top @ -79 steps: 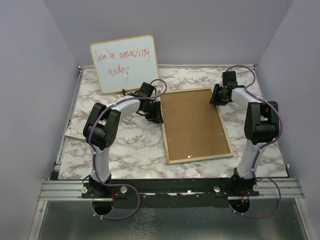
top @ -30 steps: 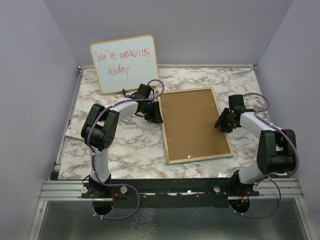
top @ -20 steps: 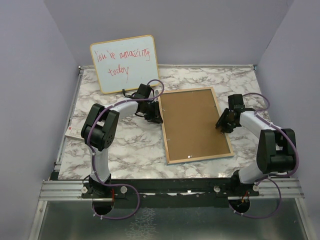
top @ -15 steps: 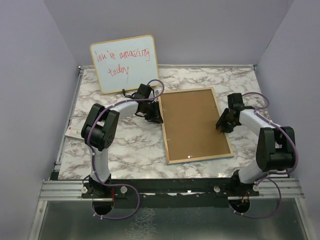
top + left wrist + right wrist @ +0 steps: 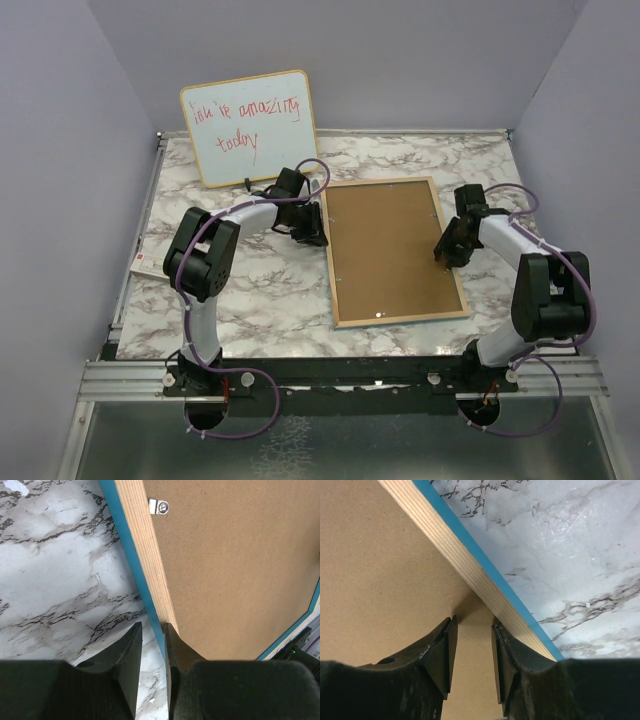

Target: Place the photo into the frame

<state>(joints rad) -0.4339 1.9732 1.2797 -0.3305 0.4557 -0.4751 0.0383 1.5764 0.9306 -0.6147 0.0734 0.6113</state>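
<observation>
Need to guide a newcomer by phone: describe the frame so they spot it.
On the marble table, right of centre, a large rectangle lies flat: the frame, its brown backing board facing up. Its light wood border with a blue outer edge sets it apart from the whiteboard with red handwriting propped at the back left.

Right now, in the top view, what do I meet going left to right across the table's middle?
Left gripper → frame, back up → right gripper at its right edge.
</observation>
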